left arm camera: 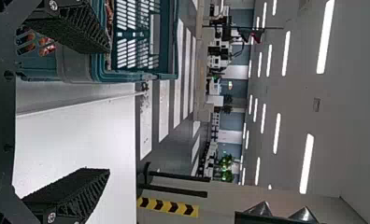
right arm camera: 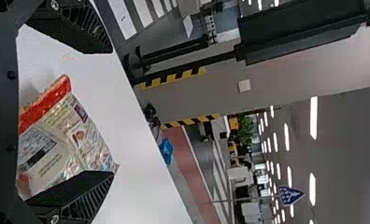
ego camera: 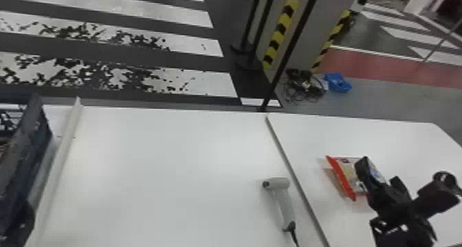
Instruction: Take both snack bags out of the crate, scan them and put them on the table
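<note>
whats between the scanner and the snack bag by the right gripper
In the head view, a grey seam runs between the scanner and the snack bag; otherwise that stretch is bare tabletop.

The left edge crops the crate (ego camera: 32, 136); the right gripper (ego camera: 404, 169) partly hides 1 snack bag (ego camera: 349, 172).

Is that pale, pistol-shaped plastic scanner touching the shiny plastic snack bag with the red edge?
Apart. The head view shows it: the scanner lies left of the snack bag, with white tabletop and a dark seam between them.
</note>
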